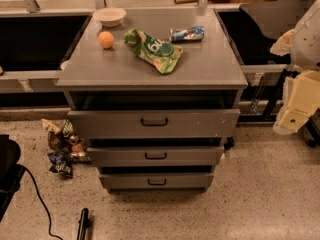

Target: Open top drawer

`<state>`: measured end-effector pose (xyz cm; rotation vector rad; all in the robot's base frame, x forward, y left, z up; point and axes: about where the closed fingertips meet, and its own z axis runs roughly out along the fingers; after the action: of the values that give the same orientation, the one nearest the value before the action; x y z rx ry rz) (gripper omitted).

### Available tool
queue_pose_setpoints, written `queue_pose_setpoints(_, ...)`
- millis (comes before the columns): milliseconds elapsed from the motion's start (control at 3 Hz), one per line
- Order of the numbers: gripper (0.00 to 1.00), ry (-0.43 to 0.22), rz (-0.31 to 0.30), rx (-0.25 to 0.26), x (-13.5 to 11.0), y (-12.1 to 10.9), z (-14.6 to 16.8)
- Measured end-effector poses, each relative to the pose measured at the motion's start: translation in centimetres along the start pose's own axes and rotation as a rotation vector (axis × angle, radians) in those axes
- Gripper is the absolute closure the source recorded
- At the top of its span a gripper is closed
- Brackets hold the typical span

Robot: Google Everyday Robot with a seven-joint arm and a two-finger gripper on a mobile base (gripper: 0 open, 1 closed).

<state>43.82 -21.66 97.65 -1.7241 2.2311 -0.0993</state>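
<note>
Top drawer part-open below counter front edge; interior dark, contents unseen. Bowl at counter's back left. Gripper right of counter, apart; open.

Grey top drawer, black handle, cream gripper at right edge

Gripper at right frame edge: cream-yellow blocky casing; white rounded arm shell above
</note>
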Motion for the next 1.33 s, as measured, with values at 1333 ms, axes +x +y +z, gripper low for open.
queue_pose_setpoints(1333, 0.00, -0.146, -0.006, 0.002, -1.1, 0.0, 4.3)
